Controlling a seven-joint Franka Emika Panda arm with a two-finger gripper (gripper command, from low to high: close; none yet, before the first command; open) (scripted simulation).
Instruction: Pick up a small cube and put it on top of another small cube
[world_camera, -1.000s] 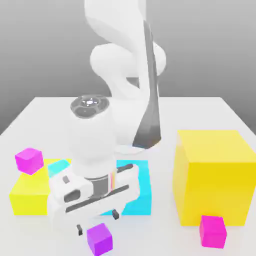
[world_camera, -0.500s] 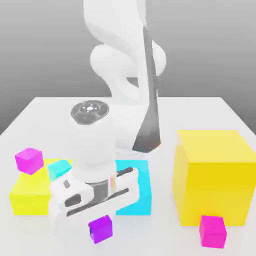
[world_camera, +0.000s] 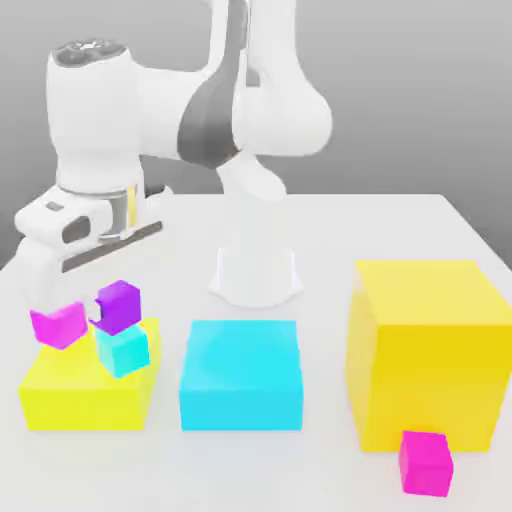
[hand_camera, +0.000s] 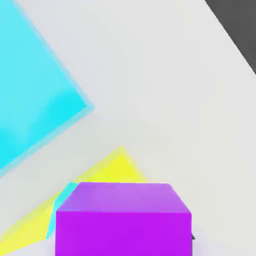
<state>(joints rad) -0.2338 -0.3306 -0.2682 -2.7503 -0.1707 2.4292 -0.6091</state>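
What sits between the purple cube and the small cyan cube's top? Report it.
Nothing visible. The purple cube hangs directly over the small cyan cube, which rests on the flat yellow block. The magenta cube sits beside them, towards the exterior view's left, off the path down.

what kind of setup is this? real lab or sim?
Looks like a simulated tabletop, not a real lab: a plain white table against a blank grey backdrop, flat-shaded blocks like the big yellow cube and flat cyan block, and a clean white arm carrying the purple cube.
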